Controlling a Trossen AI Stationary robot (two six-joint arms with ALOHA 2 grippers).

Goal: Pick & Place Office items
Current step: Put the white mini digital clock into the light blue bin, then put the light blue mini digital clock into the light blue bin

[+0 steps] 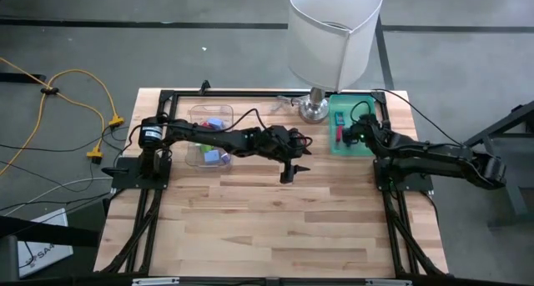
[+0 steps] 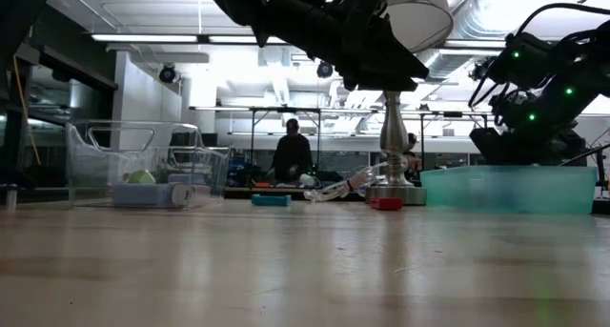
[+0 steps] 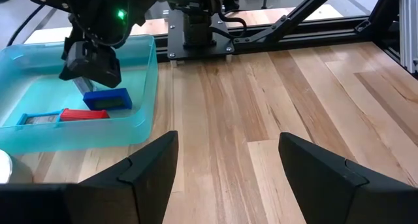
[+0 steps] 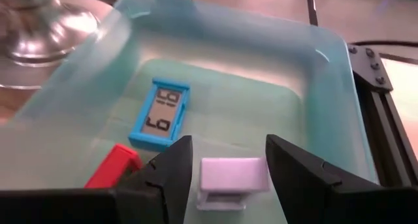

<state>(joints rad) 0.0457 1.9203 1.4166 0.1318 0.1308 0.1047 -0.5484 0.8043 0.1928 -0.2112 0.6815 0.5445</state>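
A: Where are we in the sort?

B: We judge we're at a drop-off. Our right gripper hangs over the teal bin, fingers apart, and a white block sits right between them. We can't tell whether the pads touch it or whether it already rests on the bin floor.

A: What else lies under that gripper?

B: Just beyond the fingertips lies a light blue piece with a small display, and off to one side of it a red piece. From the left wrist we also see a dark blue piece directly beneath the right gripper.

A: And our left gripper?

B: The left gripper hovers over bare wood near the middle of the table, fingers spread, nothing between them. The teal bin is ahead of it and off to one side; the clear container with more coloured bits lies back behind it, by the arm's base.

A: So what does the next move call for?

B: If the white block is down, the right arm should lift straight up clear of the bin wall. Then the left should turn back toward the clear container, or to the stray teal and red bits beside the lamp base.
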